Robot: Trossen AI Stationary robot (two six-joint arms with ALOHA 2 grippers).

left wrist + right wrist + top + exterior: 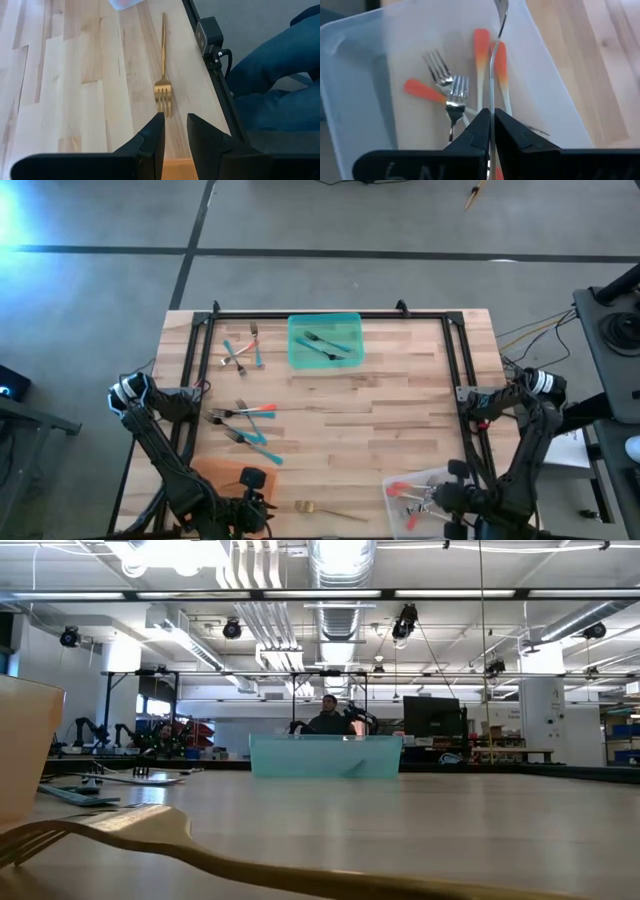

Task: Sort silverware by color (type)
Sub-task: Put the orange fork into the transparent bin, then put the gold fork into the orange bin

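My right gripper (492, 131) is shut on a silver utensil (493, 70) over the clear tray (350, 60) at the table's near right (392, 480). Several coral-handled forks (452, 90) lie in that tray. My left gripper (175, 131) is open and empty over the orange tray's (215, 472) edge at the near left. It points at a gold fork (163, 75) lying flat on the table (325, 508). Loose teal- and coral-handled forks (245, 412) lie at the left. Teal-handled forks (325, 345) lie in the teal tray (296, 330). My right gripper pinches the utensil's thin stem (492, 107) between its two fingers. The utensil lies along the fingers and sticks out past their tips, seen edge-on. Its silver head (501, 7) is at the free end. A bit of coral (498, 172) shows behind the fingers. It is clear of the forks below.
More forks lie crossed at the far left (240, 352) and at the near left (252, 442). A black rail frame (455, 350) runs along the far edge and both sides of the table. A person's blue-clad leg (280, 65) is beside the table's near edge. Bare wood lies at the table's middle.
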